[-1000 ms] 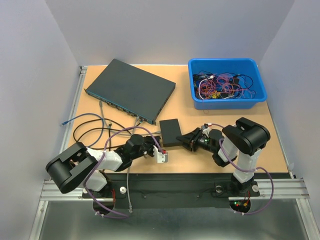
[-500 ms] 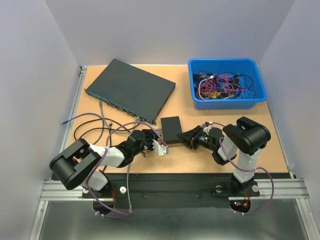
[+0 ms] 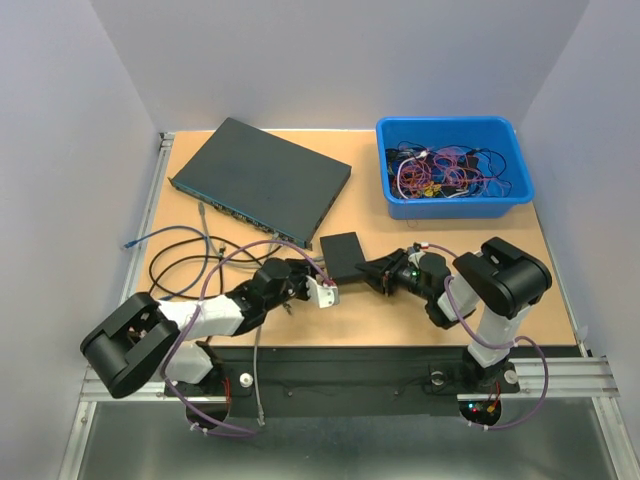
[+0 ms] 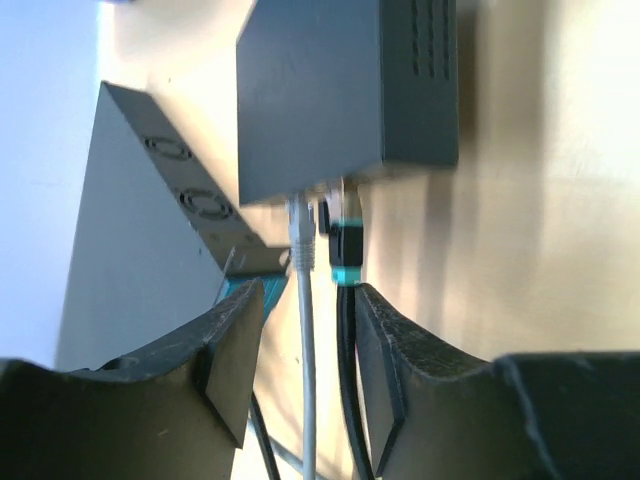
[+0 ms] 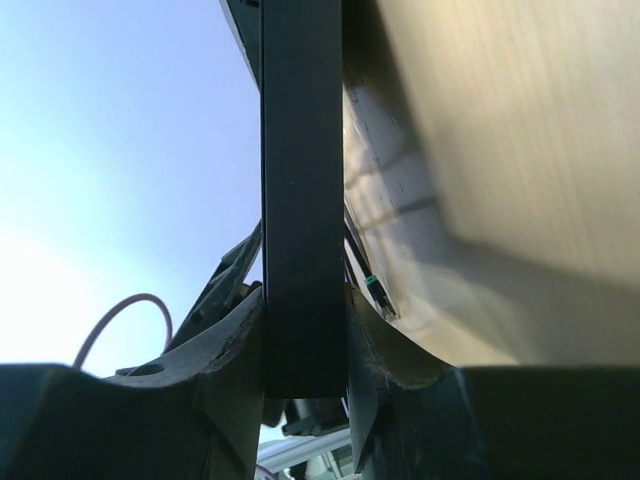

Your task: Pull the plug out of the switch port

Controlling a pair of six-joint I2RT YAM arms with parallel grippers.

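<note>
A small black switch box [image 3: 342, 255] lies at the table's middle and fills the top of the left wrist view [image 4: 345, 90]. Two plugs sit in its near face: a grey-white plug [image 4: 300, 232] and a black plug with a teal boot [image 4: 345, 255]. My left gripper [image 3: 322, 293] is open just short of the box. Both cables run between its jaws [image 4: 310, 345], and the black cable lies against the right finger [image 4: 410, 370]. My right gripper [image 3: 375, 272] is shut on the box's right edge, seen as a dark slab [image 5: 302, 180] between its fingers [image 5: 305, 340].
A large flat network switch [image 3: 265, 180] lies at the back left with several cables [image 3: 185, 255] looping over the table in front of it. A blue bin [image 3: 455, 165] full of tangled wires stands at the back right.
My left gripper has barely moved and is still close to the box's plugged face. The box, held by my right gripper, has shifted slightly away from the near edge.
</note>
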